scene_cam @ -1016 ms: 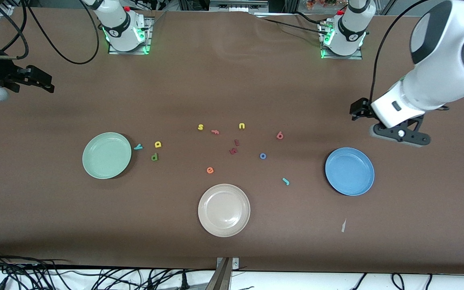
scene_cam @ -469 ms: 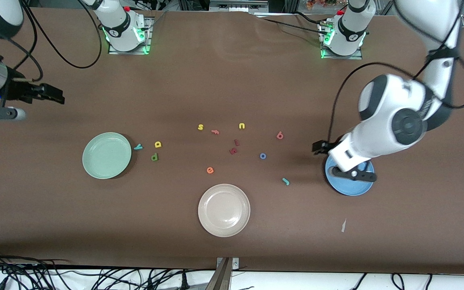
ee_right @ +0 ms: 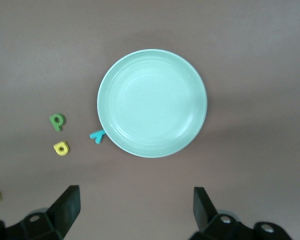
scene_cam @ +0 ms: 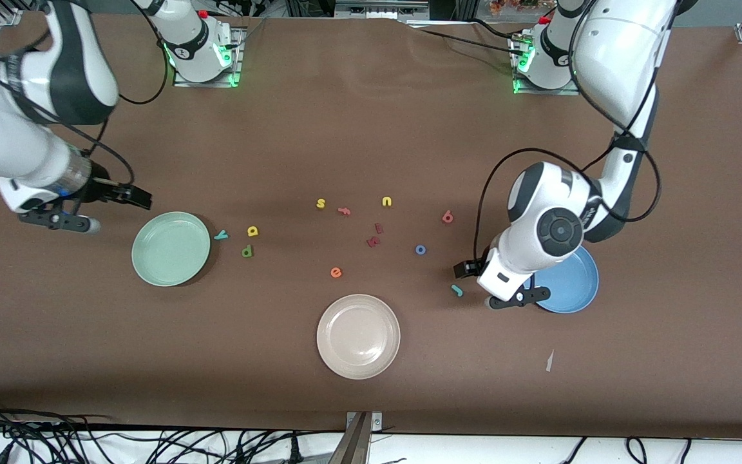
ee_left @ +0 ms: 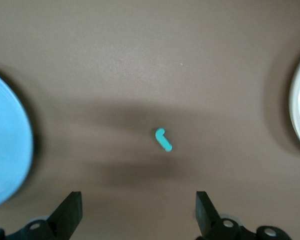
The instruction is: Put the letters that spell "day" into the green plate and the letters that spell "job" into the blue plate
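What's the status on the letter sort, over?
Left gripper open over teal j. Right gripper open beside green plate. Both plates empty, nothing blocking.

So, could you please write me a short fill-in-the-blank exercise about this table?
1. The teal y lies right beside the ___ plate.
2. The left hand hangs open between the teal j and the ___ plate.
3. All three plates hold ___ letters.
4. The beige plate is the plate ___ to the front camera.

Missing words: green; blue; no; nearest
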Tool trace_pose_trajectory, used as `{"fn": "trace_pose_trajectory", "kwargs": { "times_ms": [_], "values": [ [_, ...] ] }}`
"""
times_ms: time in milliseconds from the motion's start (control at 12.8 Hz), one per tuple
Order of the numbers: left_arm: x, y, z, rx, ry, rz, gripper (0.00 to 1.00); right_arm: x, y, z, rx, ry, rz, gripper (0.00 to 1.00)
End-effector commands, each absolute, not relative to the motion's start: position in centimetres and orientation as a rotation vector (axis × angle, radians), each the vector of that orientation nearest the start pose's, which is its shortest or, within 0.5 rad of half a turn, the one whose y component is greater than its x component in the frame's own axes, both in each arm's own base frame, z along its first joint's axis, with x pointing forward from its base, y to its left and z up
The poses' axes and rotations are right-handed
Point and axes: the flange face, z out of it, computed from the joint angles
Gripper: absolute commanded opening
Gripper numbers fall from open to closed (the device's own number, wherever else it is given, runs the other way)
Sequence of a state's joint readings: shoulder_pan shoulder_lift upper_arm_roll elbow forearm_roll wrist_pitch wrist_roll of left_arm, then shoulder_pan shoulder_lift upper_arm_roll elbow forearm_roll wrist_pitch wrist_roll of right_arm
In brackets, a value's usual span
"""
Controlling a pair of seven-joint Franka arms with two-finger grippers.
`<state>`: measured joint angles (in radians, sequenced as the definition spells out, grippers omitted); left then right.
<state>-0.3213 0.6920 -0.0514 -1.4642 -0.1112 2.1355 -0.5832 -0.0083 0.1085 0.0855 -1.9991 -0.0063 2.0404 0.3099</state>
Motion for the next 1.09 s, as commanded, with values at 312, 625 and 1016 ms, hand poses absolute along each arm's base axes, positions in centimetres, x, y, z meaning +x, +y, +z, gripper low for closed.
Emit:
{"fn": "trace_pose_trajectory", "kwargs": {
  "times_ms": [312,625,1016],
  "values": [
    [68.9,-26.2,22.7,-3.173,-0.627,0.052,0.99,55.6,10.8,32.9,-2.844,1.245,-0.036,1.0],
    [69.4,-25.7,20.2,-3.17,-0.646,0.0,0.96,55.9,11.8,28.3,-2.71,1.509,-0.001,0.99],
    [68.6,-27.9,18.2,-3.171,-0.668,-0.015,0.92,55.9,14.0,23.2,-2.599,1.684,0.022,0.99]
  ]
}}
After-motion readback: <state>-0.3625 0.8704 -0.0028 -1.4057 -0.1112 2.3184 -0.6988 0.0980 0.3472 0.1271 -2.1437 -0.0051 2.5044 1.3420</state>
